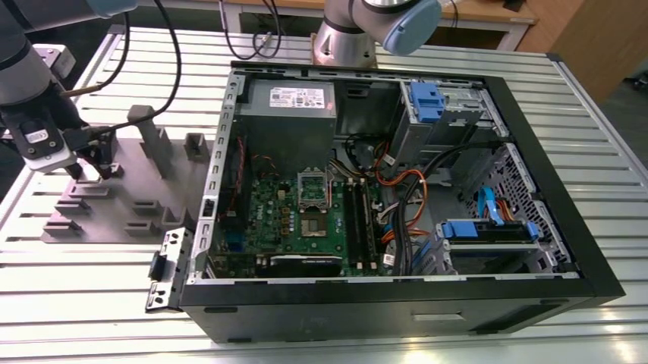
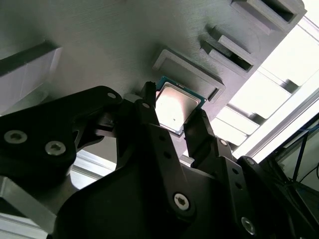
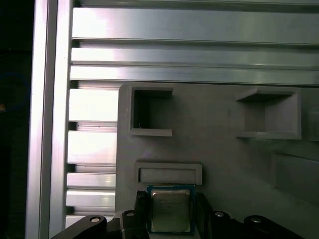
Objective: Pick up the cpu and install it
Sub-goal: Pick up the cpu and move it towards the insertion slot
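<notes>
Your end effector brackets the cpu, lying on the grey fixture on the counter; it is clamped between the fingers. Lifting and installing in the computer case remain undone.

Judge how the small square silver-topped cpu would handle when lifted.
The small flat square silver-topped cpu looks rigid and probably light. Its smooth shiny metal top may be slippery. Thin and flat, it should not roll.
</notes>
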`<state>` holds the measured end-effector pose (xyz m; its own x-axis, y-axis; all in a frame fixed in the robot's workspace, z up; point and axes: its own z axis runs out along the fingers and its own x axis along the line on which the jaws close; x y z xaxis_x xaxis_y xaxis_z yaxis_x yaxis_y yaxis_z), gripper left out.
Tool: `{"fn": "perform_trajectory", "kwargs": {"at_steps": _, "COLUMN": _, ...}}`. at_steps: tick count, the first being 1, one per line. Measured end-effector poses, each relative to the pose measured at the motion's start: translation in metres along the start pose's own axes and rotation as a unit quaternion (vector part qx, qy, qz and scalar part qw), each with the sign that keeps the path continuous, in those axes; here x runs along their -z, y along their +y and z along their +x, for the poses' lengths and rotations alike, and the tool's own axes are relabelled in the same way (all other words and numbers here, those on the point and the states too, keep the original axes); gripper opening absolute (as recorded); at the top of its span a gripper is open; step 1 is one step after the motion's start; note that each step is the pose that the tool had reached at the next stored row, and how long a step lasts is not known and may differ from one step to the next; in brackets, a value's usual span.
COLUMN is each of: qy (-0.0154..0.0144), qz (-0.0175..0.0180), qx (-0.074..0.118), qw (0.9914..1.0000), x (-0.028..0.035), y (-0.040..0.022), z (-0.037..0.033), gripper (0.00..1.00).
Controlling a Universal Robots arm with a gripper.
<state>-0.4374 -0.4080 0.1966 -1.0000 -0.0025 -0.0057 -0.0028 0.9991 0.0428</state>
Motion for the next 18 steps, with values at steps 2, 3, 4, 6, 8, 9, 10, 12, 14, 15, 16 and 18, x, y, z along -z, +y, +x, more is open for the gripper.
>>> {"fn": "perform_trajectory", "kwargs": {"at_steps": 2, "qy": 0.0000, "qz": 0.0000, "qx": 0.000, "qw": 1.00000, "x": 0.0000, "y": 0.0000, "z": 0.0000, "gripper": 0.47}}
{"fn": "perform_trajectory", "kwargs": {"at_steps": 3, "qy": 0.0002, "qz": 0.0001, "qx": 0.000, "qw": 1.00000, "x": 0.0007, "y": 0.0000, "z": 0.0001, "gripper": 0.47}}
{"fn": "perform_trajectory", "kwargs": {"at_steps": 4, "qy": 0.0002, "qz": 0.0001, "qx": 0.000, "qw": 1.00000, "x": 0.0013, "y": 0.0001, "z": 0.0001, "gripper": 0.47}}
{"fn": "perform_trajectory", "kwargs": {"at_steps": 6, "qy": 0.0000, "qz": 0.0000, "qx": 0.000, "qw": 1.00000, "x": 0.0021, "y": 0.0001, "z": 0.0000, "gripper": 0.47}}
{"fn": "perform_trajectory", "kwargs": {"at_steps": 8, "qy": 0.0001, "qz": 0.0000, "qx": 0.000, "qw": 1.00000, "x": 0.0032, "y": 0.0001, "z": 0.0000, "gripper": 0.47}}
{"fn": "perform_trajectory", "kwargs": {"at_steps": 9, "qy": -0.0001, "qz": 0.0000, "qx": 0.000, "qw": 1.00000, "x": 0.0035, "y": 0.0002, "z": 0.0000, "gripper": 0.47}}
{"fn": "perform_trajectory", "kwargs": {"at_steps": 10, "qy": -0.0001, "qz": -0.0001, "qx": 0.000, "qw": 1.00000, "x": 0.0038, "y": 0.0002, "z": 0.0000, "gripper": 0.47}}
{"fn": "perform_trajectory", "kwargs": {"at_steps": 12, "qy": 0.0000, "qz": 0.0000, "qx": 0.000, "qw": 1.00000, "x": 0.0044, "y": 0.0002, "z": 0.0000, "gripper": 0.47}}
{"fn": "perform_trajectory", "kwargs": {"at_steps": 14, "qy": 0.0000, "qz": 0.0000, "qx": 0.000, "qw": 1.00000, "x": 0.0060, "y": 0.0003, "z": 0.0000, "gripper": 0.47}}
{"fn": "perform_trajectory", "kwargs": {"at_steps": 15, "qy": 0.0000, "qz": 0.0000, "qx": 0.000, "qw": 1.00000, "x": 0.0086, "y": 0.0004, "z": 0.0000, "gripper": 0.47}}
{"fn": "perform_trajectory", "kwargs": {"at_steps": 16, "qy": 0.0000, "qz": 0.0000, "qx": 0.000, "qw": 1.00000, "x": 0.0088, "y": 0.0004, "z": 0.0000, "gripper": 0.47}}
{"fn": "perform_trajectory", "kwargs": {"at_steps": 18, "qy": 0.0000, "qz": 0.0000, "qx": 0.000, "qw": 1.00000, "x": 0.0092, "y": 0.0004, "z": 0.0000, "gripper": 0.47}}
